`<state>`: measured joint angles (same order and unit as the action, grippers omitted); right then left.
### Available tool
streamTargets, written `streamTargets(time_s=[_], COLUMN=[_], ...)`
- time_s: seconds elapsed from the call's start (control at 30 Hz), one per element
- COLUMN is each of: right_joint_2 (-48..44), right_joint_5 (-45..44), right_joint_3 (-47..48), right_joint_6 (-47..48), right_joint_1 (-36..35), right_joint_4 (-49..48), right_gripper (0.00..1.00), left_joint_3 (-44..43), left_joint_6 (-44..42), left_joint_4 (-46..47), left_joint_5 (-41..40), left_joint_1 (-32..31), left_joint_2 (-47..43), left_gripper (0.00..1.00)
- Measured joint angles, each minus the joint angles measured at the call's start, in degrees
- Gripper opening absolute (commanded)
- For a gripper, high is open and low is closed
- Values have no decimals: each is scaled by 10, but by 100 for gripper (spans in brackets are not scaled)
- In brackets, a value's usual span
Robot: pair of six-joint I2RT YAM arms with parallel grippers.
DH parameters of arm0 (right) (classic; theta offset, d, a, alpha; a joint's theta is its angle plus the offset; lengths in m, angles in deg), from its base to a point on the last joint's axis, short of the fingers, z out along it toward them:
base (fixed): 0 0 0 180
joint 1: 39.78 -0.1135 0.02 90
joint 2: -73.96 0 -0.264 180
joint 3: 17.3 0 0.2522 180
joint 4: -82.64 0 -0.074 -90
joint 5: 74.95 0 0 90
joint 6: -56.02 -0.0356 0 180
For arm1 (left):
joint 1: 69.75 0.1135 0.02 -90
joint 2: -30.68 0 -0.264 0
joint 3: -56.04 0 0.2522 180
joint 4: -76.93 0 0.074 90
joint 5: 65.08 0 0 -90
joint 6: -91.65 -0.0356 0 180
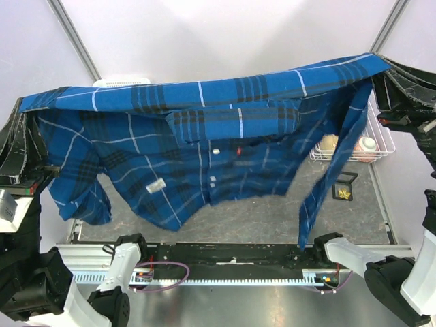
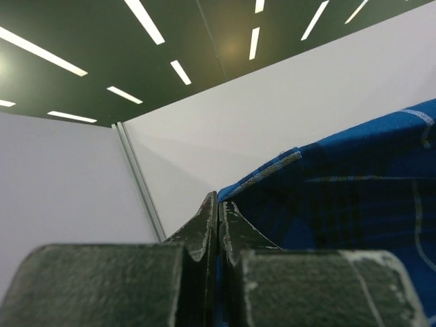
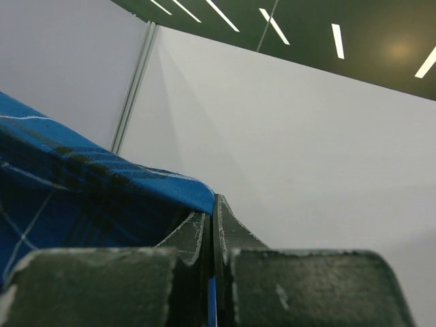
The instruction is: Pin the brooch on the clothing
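My left end effector [image 2: 218, 204] is clamped shut on one top corner of the shirt [image 1: 204, 136], and my right end effector [image 3: 213, 204] is clamped on the other. The blue plaid cloth hangs spread between them, its long axis running left to right, with the sleeves drooping toward the tabletop [image 1: 272, 218]. The brooch [image 1: 343, 194], a tiny gold leaf-like piece, lies in a small black tray [image 1: 347, 178] on the tabletop. It sits below my right end effector, just beside the hanging sleeve, so the right arm is nearer.
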<state>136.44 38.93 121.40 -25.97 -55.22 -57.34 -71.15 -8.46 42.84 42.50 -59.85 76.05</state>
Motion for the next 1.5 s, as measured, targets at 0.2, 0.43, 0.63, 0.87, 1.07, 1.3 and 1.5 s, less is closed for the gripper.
streamTargets(time_s=[0.2, 0.43, 0.63, 0.87, 1.07, 1.3, 1.5], right_joint_2=[13, 163, 415, 553, 468, 379, 401], right_joint_5=[-20, -78, -140, -150, -114, -63, -30], right_joint_3=[-60, -233, -228, -81, -93, -229, -280], right_joint_6=[-2, 11, 22, 45, 64, 85, 116], right_joint_1=[1, 2, 5, 17, 24, 22, 12], right_joint_4=[-27, -80, -59, 76, 155, 233, 275], right_gripper=[0, 24, 98, 98, 98, 97, 91], left_joint_3=[36, 210, 245, 165, 171, 287, 433], left_joint_6=[-7, -14, -50, -76, -103, -144, -173], left_joint_4=[-23, 4, -14, -123, -145, -182, -247], left_joint_5=[4, 5, -16, -57, -7, 68, 101], left_joint_1=[0, -1, -14, -20, -20, -38, -21], left_joint_2=[19, 172, 461, 579, 485, 402, 379], left_gripper=[2, 2, 79, 99, 96, 94, 85])
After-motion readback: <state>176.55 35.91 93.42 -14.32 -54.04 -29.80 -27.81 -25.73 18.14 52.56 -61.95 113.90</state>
